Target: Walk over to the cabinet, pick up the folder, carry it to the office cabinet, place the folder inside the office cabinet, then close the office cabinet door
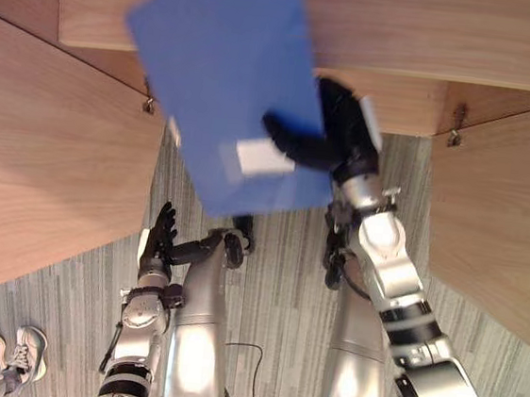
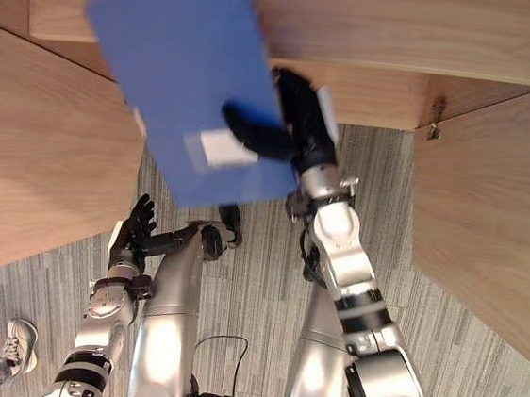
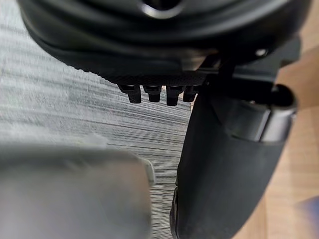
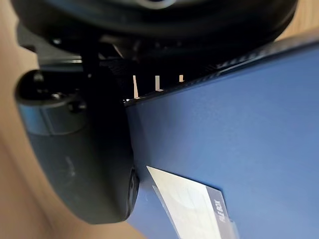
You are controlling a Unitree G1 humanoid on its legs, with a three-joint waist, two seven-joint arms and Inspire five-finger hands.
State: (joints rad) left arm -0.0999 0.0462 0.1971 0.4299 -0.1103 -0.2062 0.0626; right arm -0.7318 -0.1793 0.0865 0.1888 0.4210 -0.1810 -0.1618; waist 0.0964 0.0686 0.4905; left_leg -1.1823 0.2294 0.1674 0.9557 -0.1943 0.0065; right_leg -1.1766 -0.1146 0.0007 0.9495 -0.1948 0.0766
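We see the right hand (image 1: 346, 129) clamped on the blue folder (image 1: 223, 71). Its thumb (image 1: 291, 145) lies across the folder's near face, and the fingers are curled behind the edge at the folder's four o'clock side. In the right wrist view the thumb presses flat on the blue cover just beside a white label (image 4: 192, 206).

From the hand the folder spreads toward ten o'clock. It is tilted, held clear of the floor, with the label (image 1: 264, 157) close to the thumb tip. Its far part overlaps the pale wooden board of the office cabinet (image 1: 434, 31) at twelve o'clock. We cannot tell whether that corner is inside the cabinet.

The left door (image 1: 42, 156) stands open at nine o'clock and the right door (image 1: 505, 214) at three o'clock, each with a small metal hinge (image 1: 458, 121) near the board.

The left hand (image 1: 159, 235) hangs low at seven o'clock, fingers loosely straight and holding nothing, above grey striped carpet (image 1: 278, 257). A person's pale shoes (image 1: 12, 352) rest on the carpet farther toward eight o'clock.
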